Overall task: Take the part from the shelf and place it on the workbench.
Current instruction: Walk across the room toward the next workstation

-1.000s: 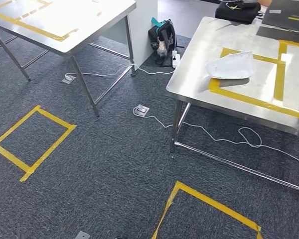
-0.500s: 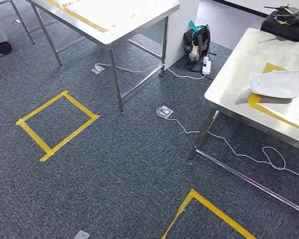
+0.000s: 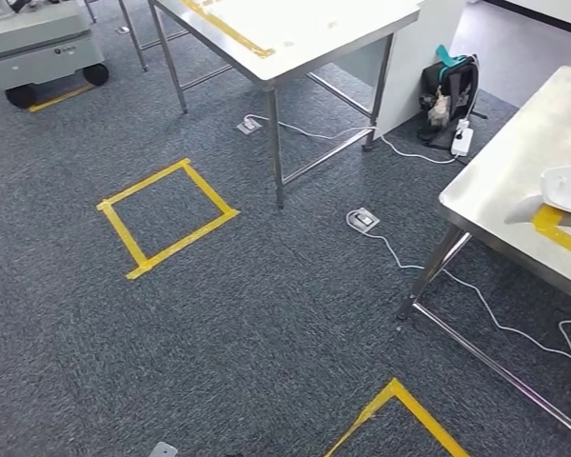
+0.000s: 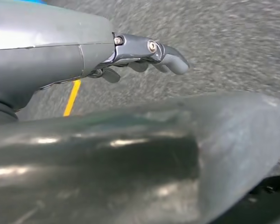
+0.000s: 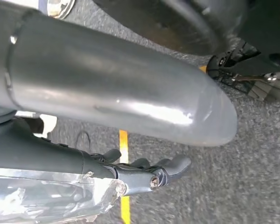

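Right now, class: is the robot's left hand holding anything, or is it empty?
Empty. In the left wrist view the left hand hangs over the carpet, fingers loosely extended, with nothing between them.

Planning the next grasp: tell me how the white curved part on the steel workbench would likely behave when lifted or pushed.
The white curved shell part looks thin and moulded, so probably light and stiff. Its smooth surface on the polished steel workbench suggests it would slide easily when pushed. Its raised edge casts a shadow, so it may rock rather than sit flat.
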